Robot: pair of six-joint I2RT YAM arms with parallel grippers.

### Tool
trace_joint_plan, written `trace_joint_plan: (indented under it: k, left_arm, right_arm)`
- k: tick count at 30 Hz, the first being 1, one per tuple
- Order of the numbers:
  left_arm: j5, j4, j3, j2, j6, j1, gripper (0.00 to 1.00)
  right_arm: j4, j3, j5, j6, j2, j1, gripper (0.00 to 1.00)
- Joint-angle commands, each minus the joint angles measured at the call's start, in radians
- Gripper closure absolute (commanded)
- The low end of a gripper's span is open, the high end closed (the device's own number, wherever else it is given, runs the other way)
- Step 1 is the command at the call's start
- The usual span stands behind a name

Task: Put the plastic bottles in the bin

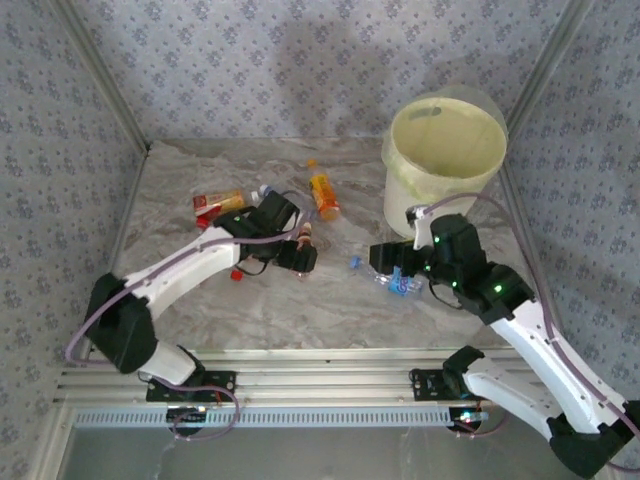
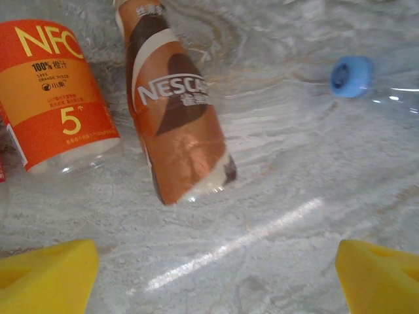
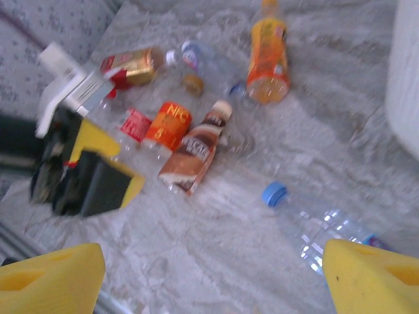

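Several plastic bottles lie on the marble table. A brown Nescafe bottle (image 2: pixel 173 111) and an orange NFC bottle (image 2: pixel 55 98) lie just beyond my left gripper (image 2: pixel 216 281), which is open with only bare table between its yellow fingers (image 2: pixel 46 278). A clear bottle with a blue cap (image 3: pixel 314 226) lies beside the right finger of my right gripper (image 3: pixel 209 281), which is open and holds nothing. From above, the left gripper (image 1: pixel 300 255) hovers by the Nescafe bottle (image 1: pixel 305 235) and the right gripper (image 1: pixel 395 272) over the clear bottle (image 1: pixel 385 280). The bin (image 1: pixel 445 160) stands at the back right.
An orange juice bottle (image 1: pixel 323 196) and a red-and-gold bottle (image 1: pixel 218 203) lie further back. A red-labelled bottle (image 3: pixel 134 124) lies next to the NFC one. The bin's white wall (image 3: pixel 406 78) is close on the right. Patterned walls enclose the table.
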Motion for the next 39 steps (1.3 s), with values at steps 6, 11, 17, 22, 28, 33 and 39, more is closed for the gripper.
trace_joint_plan:
  k: [6, 11, 17, 22, 28, 33, 39]
  left_arm:
    - [0.007, -0.054, 0.122, 0.202, -0.025, 0.017, 0.11]
    - [-0.014, -0.063, 0.138, 0.289, -0.021, 0.031, 0.11]
    - [0.035, -0.02, 0.119, 0.33, -0.027, 0.054, 0.14]
    - [0.097, 0.003, 0.115, 0.355, -0.034, 0.055, 0.19]
    - [0.123, 0.022, 0.094, 0.37, -0.041, 0.055, 0.26]
    - [0.139, 0.042, 0.066, 0.353, -0.051, 0.055, 0.38]
    - [0.184, 0.121, -0.012, 0.256, -0.046, 0.053, 0.51]
  right_arm:
    - [0.116, -0.142, 0.062, 0.129, -0.031, 0.152, 0.11]
    - [0.143, -0.198, 0.101, 0.168, -0.036, 0.215, 0.11]
    - [0.147, -0.234, 0.118, 0.193, -0.049, 0.244, 0.11]
    - [0.138, -0.234, 0.128, 0.193, -0.047, 0.245, 0.1]
    - [0.136, -0.24, 0.142, 0.195, -0.05, 0.246, 0.11]
    - [0.136, -0.257, 0.165, 0.232, -0.058, 0.246, 0.11]
    - [0.146, -0.287, 0.219, 0.315, -0.085, 0.245, 0.11]
